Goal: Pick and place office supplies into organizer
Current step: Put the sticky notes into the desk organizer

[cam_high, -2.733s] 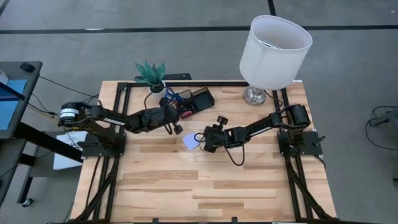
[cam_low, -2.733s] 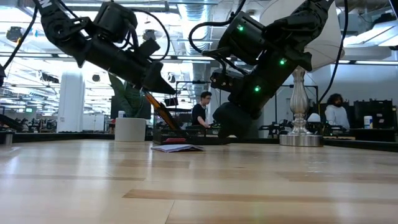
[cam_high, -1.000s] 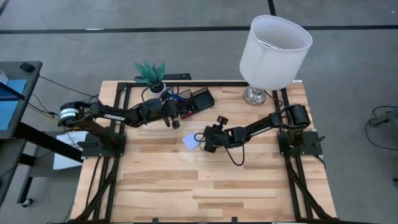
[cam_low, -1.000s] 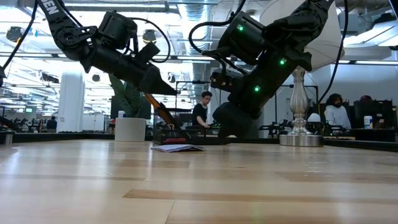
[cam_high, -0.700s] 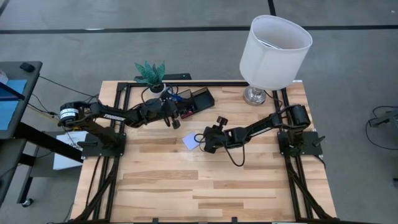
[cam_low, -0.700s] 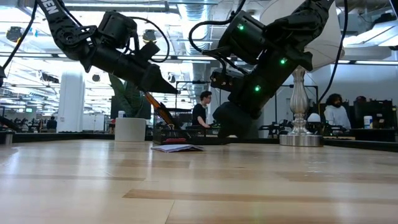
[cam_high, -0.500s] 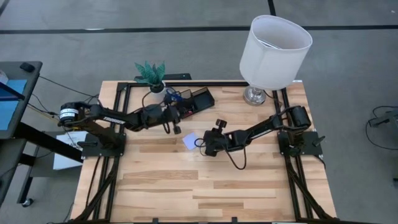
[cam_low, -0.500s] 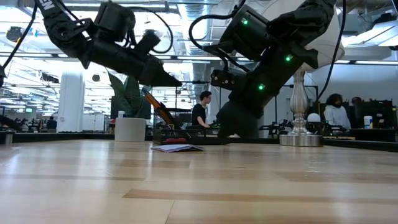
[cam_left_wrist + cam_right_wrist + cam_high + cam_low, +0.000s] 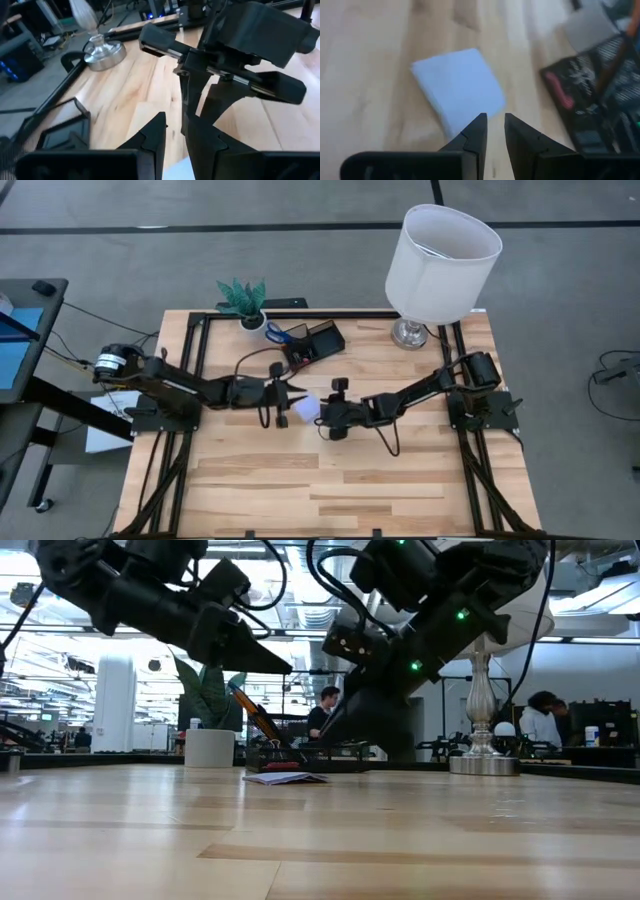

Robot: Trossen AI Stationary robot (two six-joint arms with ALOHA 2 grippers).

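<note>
High view: wooden table [image 9: 330,480] at centre of frame; left gripper [image 9: 296,394] and right gripper [image 9: 322,416] meeting at mid-table, tips on either side of pale square note pad [image 9: 305,410], neither seen touching it. Organizer [image 9: 312,345] above centre, slightly left, black, standing apart from both grippers, with blue-handled scissors [image 9: 278,333] showing at its left end. White plant pot [image 9: 252,322] with green leaves at upper left of table; lamp [image 9: 440,252] with white shade at upper right. Low view: note pad lying flat at centre of frame, in front of organizer; both arms overhead, grippers clear of tabletop. Right wrist view: note pad at centre, just beyond right fingers [image 9: 470,142]; fingers narrowly apart, nothing between them; corner of organizer at right edge of frame with a red item and a wooden pencil [image 9: 615,55] inside. Left wrist view: left fingers [image 9: 152,137] narrowly apart, empty; right arm's gripper directly ahead at centre; lamp base at upper left of frame.
</note>
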